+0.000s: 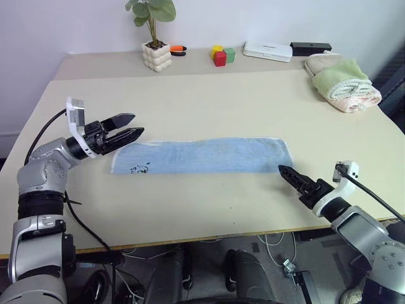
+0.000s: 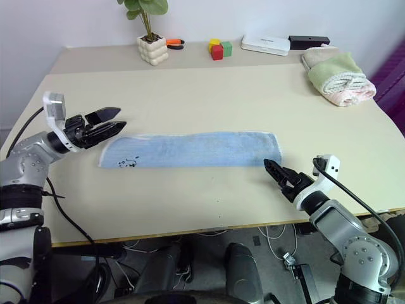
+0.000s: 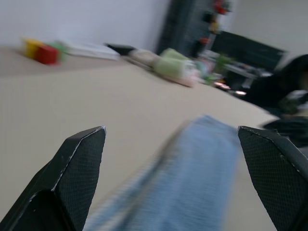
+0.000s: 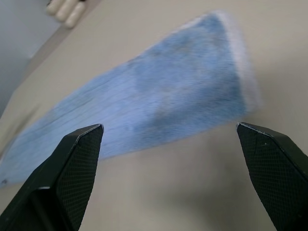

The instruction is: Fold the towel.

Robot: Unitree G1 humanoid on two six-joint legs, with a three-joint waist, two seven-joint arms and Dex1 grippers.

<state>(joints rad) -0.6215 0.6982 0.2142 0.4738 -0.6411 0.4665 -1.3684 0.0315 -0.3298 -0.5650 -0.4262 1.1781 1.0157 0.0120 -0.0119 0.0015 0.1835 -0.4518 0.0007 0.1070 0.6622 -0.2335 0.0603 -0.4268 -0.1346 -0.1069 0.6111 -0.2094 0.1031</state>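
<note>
Head view, towel: you see the towel (image 1: 202,156) lying flat as a long narrow strip across the middle of the bench (image 1: 209,95), already folded lengthwise by the look of it.
Head view, fingers: your left gripper (image 1: 124,127) hovers at the strip's left end, the right gripper (image 1: 292,177) just off its right end; both spread, holding nothing.
Left wrist view: fingers (image 3: 79,168) wide apart, towel running away between them.
Right wrist view: fingers (image 4: 79,159) wide apart, hemmed right end ahead.
Handling: soft, light, limp terry; you should probably pinch the end corners, through both layers.
</note>
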